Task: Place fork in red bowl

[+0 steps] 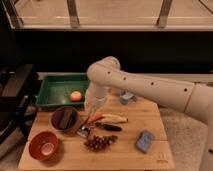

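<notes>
The red bowl [44, 145] stands at the front left of the wooden board, holding nothing. I cannot pick out the fork with certainty. A small silver-grey metal piece [83, 132] lies just right of the brown bowl, at the end of the orange-handled tool [94, 119]; it may belong to that tool. My gripper [93, 108] hangs from the white arm [135, 85] over the middle of the board. It is well above the orange-handled tool, well to the right of and behind the red bowl.
A brown bowl with a dark block [64, 119] sits behind the red bowl. A green tray [52, 85] holds an orange fruit [75, 96]. A black-handled knife [108, 127], a pale banana [116, 118], grapes [99, 142], a blue sponge [145, 140] and a blue object [126, 97] lie on the board.
</notes>
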Robot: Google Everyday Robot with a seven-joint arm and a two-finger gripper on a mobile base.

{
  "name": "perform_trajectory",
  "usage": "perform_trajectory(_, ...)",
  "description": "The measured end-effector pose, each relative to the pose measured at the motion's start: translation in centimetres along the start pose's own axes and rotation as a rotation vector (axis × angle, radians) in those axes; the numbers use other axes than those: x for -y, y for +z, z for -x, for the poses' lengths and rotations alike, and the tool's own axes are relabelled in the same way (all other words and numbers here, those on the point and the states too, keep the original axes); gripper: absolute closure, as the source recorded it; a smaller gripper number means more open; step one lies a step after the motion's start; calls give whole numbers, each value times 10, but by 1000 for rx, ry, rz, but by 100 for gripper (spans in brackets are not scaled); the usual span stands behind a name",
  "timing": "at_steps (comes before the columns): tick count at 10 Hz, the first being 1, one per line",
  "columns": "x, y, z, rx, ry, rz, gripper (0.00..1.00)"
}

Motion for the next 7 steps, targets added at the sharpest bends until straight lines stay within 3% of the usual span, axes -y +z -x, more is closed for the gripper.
perform_trajectory(5,101,31,61,130,-201,-65,100)
perform_trajectory(7,129,52,87,193,-271,-69,100)
